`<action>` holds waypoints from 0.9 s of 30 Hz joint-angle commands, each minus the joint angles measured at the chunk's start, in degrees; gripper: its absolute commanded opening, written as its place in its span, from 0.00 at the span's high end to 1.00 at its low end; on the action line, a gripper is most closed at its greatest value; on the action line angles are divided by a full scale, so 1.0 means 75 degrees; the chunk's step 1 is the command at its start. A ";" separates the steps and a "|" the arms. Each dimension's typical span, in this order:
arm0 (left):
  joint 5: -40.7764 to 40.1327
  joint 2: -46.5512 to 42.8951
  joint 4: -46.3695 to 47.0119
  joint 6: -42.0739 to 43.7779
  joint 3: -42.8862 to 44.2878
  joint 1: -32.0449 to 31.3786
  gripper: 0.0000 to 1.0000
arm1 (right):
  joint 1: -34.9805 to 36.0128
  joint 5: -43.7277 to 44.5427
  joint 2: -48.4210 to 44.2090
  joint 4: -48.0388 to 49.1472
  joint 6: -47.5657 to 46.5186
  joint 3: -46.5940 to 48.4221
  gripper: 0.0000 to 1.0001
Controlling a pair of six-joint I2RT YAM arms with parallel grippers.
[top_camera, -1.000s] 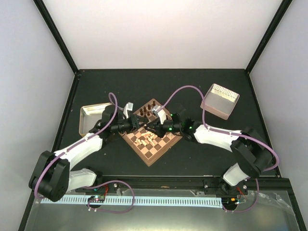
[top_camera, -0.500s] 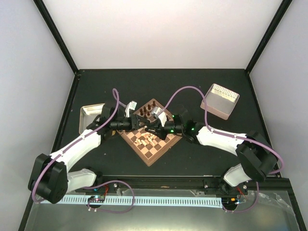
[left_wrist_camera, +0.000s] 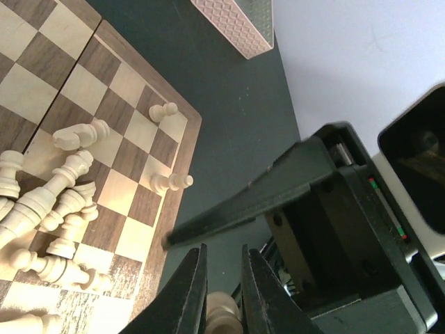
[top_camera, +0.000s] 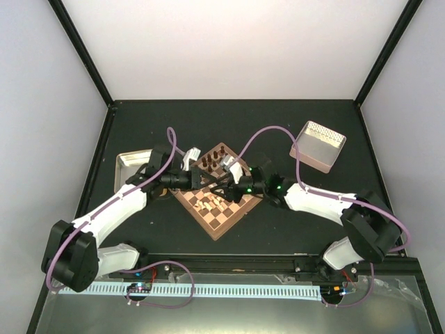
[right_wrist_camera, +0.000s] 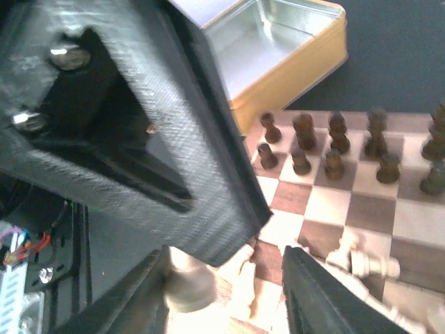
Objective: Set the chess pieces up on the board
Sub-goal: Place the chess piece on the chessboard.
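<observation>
**Both arms converging over the board.** From above, we see the left arm rise from its base and slant up and to the right. Its wrist is level above the board's [top_camera: 226,219] left corner. The right arm mirrors it: the elbow is folded at the right of the table [top_camera: 278,125] and the forearm runs leftward. The left gripper [top_camera: 203,182] and right gripper [top_camera: 221,185] point at each other, their tips nearly meeting above the middle of the board.

**Left gripper.** In the left wrist view, we find its jaws drawn close together on a pale chess piece [left_wrist_camera: 222,309] lodged between the fingers. One long finger of the right gripper crosses just ahead.

**Right gripper.** In its own wrist view, the jaws stand partly apart [right_wrist_camera: 226,261] and we see nothing clamped between them. Blurred pale pieces lie below the gap, and the dark body of the left gripper fills the upper left of the view.

**Pieces.** Most pale chess pieces [top_camera: 212,203] lie toppled in a heap on the central squares [left_wrist_camera: 55,202]. The dark pieces [top_camera: 212,161] stand in rows at the far corner [right_wrist_camera: 334,149]. The board sits turned like a diamond between the metal tray [top_camera: 118,174] on the left and the pinkish bin [top_camera: 318,146] at the far right.
</observation>
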 commanded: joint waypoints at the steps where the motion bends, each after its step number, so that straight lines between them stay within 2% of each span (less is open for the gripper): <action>1: -0.0256 -0.0047 -0.0365 0.0406 0.0475 -0.0347 0.98 | -0.0118 0.1193 -0.0224 -0.0196 0.0554 -0.0254 0.48; 3: -0.0900 0.0052 -0.0349 0.0518 0.0598 -0.0514 0.98 | -0.0138 0.1576 -0.0640 -0.0163 0.0859 -0.0620 0.41; 6: -0.1857 0.0331 -0.0101 0.0623 0.0783 -0.0886 0.99 | -0.0203 0.2494 -0.1416 -0.0383 0.1478 -0.1097 0.39; 11: -0.3429 0.1157 0.0195 0.0971 0.1444 -0.1764 0.99 | -0.0556 0.4691 -0.2389 -0.2197 0.3005 -0.1209 0.39; 14: -0.4086 0.1891 0.0065 0.1380 0.2083 -0.2262 0.98 | -0.1038 0.5472 -0.2839 -0.3233 0.3987 -0.1300 0.40; 19: -0.4598 0.2979 -0.0320 0.1888 0.3164 -0.2892 0.98 | -0.2298 0.5332 -0.3375 -0.4107 0.4905 -0.1670 0.41; 23: -0.4889 0.3589 -0.0427 0.2351 0.3762 -0.3371 0.98 | -0.3130 0.4992 -0.3564 -0.4301 0.4885 -0.1845 0.42; 27: -0.5830 0.4234 -0.0677 0.2954 0.4349 -0.3887 0.98 | -0.3573 0.4771 -0.3554 -0.4300 0.4795 -0.1911 0.42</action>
